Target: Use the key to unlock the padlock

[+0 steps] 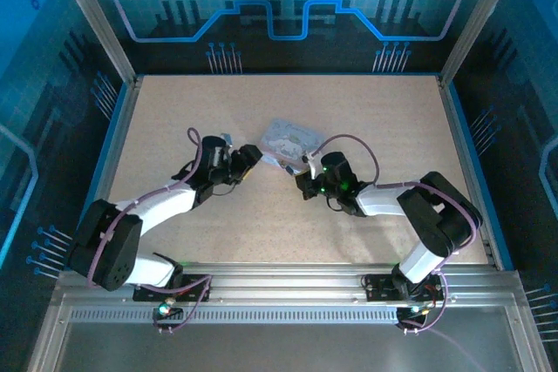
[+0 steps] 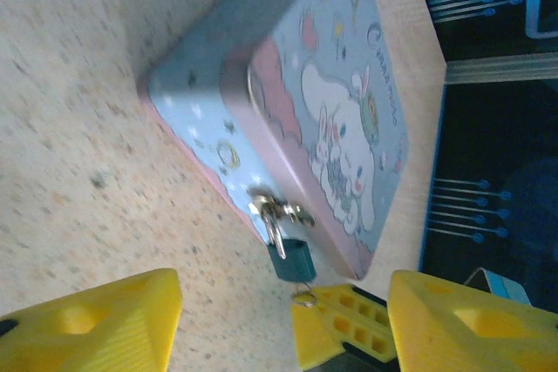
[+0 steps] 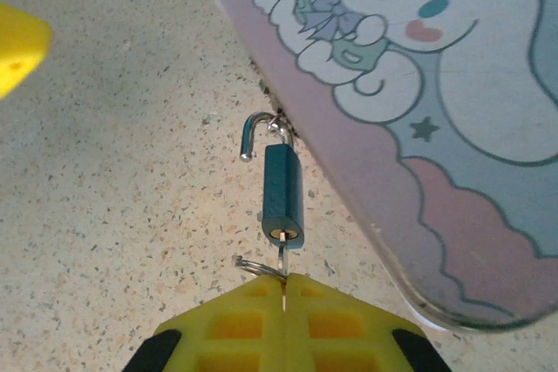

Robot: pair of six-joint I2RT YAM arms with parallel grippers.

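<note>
Evidently light, stiff, slippery: steady padlock [image 3: 283,198] by body with spread left end effector [image 2: 279,324]; mind key [image 3: 282,260] clamped in right end effector [image 3: 284,289].

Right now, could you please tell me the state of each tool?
Left tool: open, holding nothing.
Right tool: closed on the key in the padlock.

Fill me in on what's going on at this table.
Two robot arms are working on a small padlock that hangs from the clasp of a cartoon tin on the table. The right gripper is shut on the key, which is pushed into the padlock's bottom end. The free end of the shackle looks sprung out of the body, though it hangs hooked through the clasp. The left gripper is open beside the tin, holding nothing.
</note>
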